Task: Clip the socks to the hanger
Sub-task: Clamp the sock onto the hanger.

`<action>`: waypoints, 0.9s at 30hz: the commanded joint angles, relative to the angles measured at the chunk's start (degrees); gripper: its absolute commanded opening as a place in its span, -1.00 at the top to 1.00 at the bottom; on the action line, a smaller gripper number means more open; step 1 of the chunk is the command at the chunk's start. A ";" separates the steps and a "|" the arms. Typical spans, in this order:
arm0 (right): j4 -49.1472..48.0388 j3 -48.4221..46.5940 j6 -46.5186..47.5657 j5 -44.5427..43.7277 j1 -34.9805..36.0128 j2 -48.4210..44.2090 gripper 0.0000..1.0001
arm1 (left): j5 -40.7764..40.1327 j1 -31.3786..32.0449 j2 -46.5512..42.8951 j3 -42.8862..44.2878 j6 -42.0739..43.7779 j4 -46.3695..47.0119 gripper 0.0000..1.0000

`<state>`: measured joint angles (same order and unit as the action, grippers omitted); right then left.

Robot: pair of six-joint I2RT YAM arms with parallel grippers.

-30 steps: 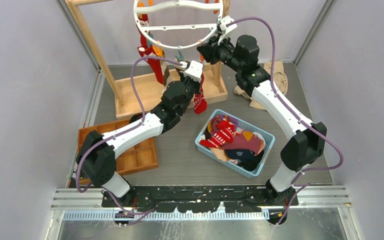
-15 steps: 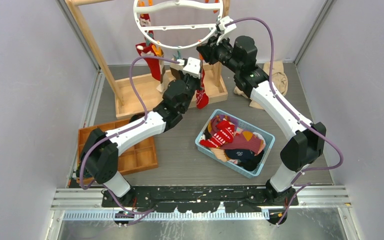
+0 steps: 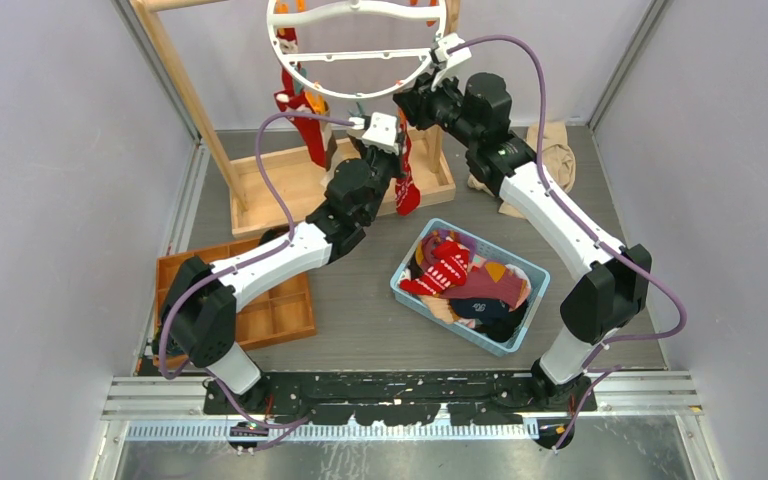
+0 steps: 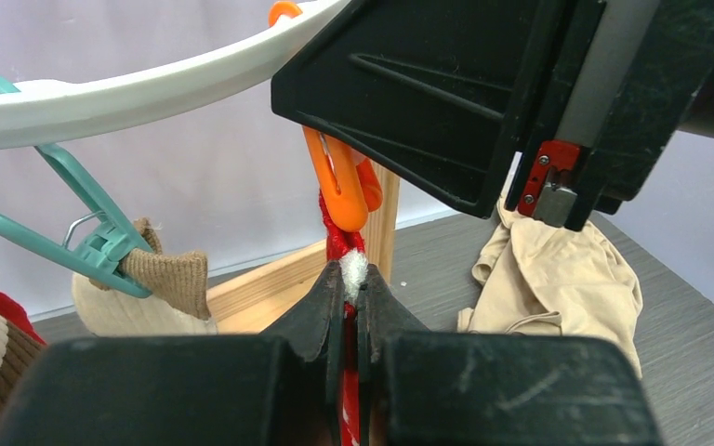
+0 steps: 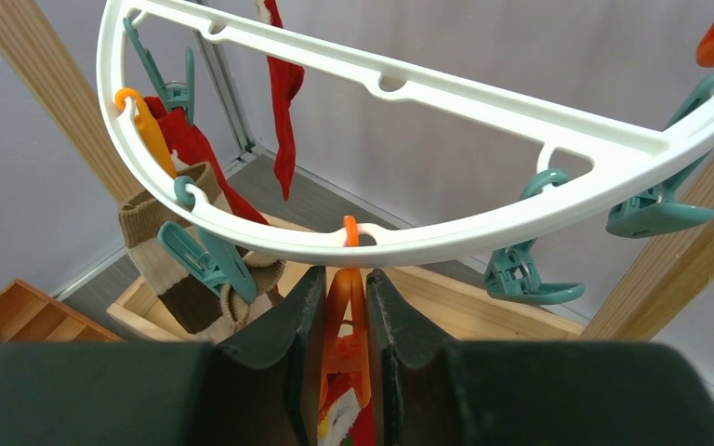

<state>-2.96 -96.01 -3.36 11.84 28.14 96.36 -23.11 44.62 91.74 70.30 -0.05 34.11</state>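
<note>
The white round hanger [image 3: 305, 78] hangs at the top middle, with red socks [image 3: 305, 125] clipped on its left. My left gripper [image 3: 397, 150] is shut on a red sock [image 3: 407, 192] and holds it up under the ring. In the left wrist view the sock's red-and-white top [image 4: 353, 268] sticks out of the shut gripper [image 4: 353, 279], just below an orange clip [image 4: 338, 181]. My right gripper [image 5: 344, 279] is shut on that orange clip [image 5: 343, 321], squeezing it under the ring [image 5: 446, 240]. The sock's edge [image 5: 342, 423] shows below the clip.
A blue basket [image 3: 537, 276] of several socks [image 3: 457, 268] sits at centre right. The tall wooden frame [image 3: 182, 95] and its base tray [image 3: 265, 190] stand behind. A compartment tray [image 3: 165, 268] is at left. A beige cloth [image 3: 557, 155] lies at back right. Teal clips [image 5: 521, 274] hang on the ring, one holding a tan-and-brown sock [image 5: 172, 269].
My left gripper has held the red sock nearly still, with its top under the orange clip. My right gripper has stayed at the ring.
</note>
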 commanded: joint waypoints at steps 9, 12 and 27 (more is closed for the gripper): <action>4.87 -1.28 0.78 -3.86 0.83 -1.30 0.98 | -3.65 1.12 0.31 3.39 -0.39 5.56 0.99; 4.90 -1.29 0.70 -4.18 0.88 -1.26 0.98 | -3.16 1.45 0.65 3.55 -0.47 6.13 0.99; 5.42 -1.25 -0.62 -4.53 0.96 -1.30 0.98 | -3.98 1.79 2.86 1.06 2.87 13.30 0.99</action>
<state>-2.48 -96.23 -3.18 8.32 28.93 96.36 -25.52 46.17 94.00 71.22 1.02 40.18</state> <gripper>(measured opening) 0.257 0.033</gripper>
